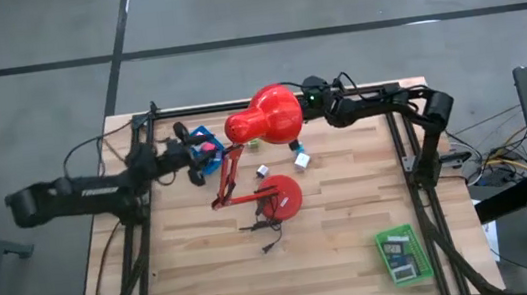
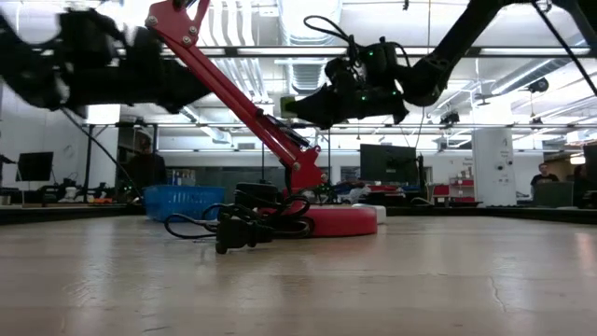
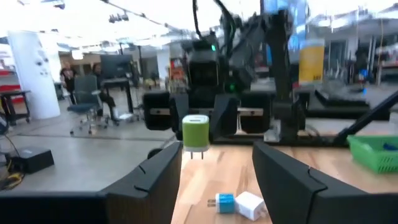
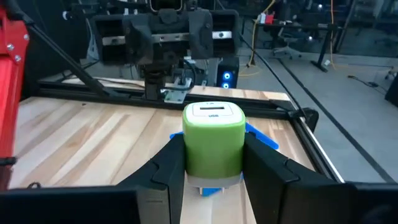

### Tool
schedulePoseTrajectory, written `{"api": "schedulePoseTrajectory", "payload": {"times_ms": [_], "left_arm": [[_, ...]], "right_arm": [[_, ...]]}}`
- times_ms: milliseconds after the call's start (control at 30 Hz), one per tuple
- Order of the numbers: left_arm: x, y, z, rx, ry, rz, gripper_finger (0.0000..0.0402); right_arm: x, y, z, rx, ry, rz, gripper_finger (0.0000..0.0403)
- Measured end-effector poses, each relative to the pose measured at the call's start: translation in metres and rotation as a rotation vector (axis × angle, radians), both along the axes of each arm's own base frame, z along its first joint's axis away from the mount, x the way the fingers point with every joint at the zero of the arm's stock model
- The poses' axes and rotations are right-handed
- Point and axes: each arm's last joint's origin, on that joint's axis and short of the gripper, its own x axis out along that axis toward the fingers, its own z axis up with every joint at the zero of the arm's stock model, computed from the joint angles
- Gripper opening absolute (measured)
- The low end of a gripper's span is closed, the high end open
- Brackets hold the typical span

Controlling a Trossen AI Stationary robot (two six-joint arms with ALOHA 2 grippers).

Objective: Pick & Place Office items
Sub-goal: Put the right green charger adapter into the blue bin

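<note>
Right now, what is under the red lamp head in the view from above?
The red lamp head covers the right gripper's fingers and its green charger from above. The table beneath it cannot be seen.

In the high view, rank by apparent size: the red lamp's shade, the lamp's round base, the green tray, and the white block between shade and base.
1. Lamp shade, largest, though it sits raised toward the camera, which flatters it.
2. Green tray.
3. Lamp base.
4. White block, far the smallest.

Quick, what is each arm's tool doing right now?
Left tool: open, holding nothing.
Right tool: closed on the green charger block.
</note>
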Motion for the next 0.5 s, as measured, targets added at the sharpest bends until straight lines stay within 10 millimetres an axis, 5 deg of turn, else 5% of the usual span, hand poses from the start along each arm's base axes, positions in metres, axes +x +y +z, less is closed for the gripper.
{"api": "schedulePoseTrajectory", "payload": {"times_ms": [233,500], "left_arm": [[0.038,0.028,-0.01,0.004,0.086,-0.024,0.0202],[0.044,0.051,-0.015,0.011,0.001,-0.061,0.0202]], "right_arm": [[0.02,-0.008,0.0,0.001,-0.017,0.026,0.0117],[0.043,-0.019,-0.012,0.021,-0.015,0.065,0.0117]]}}
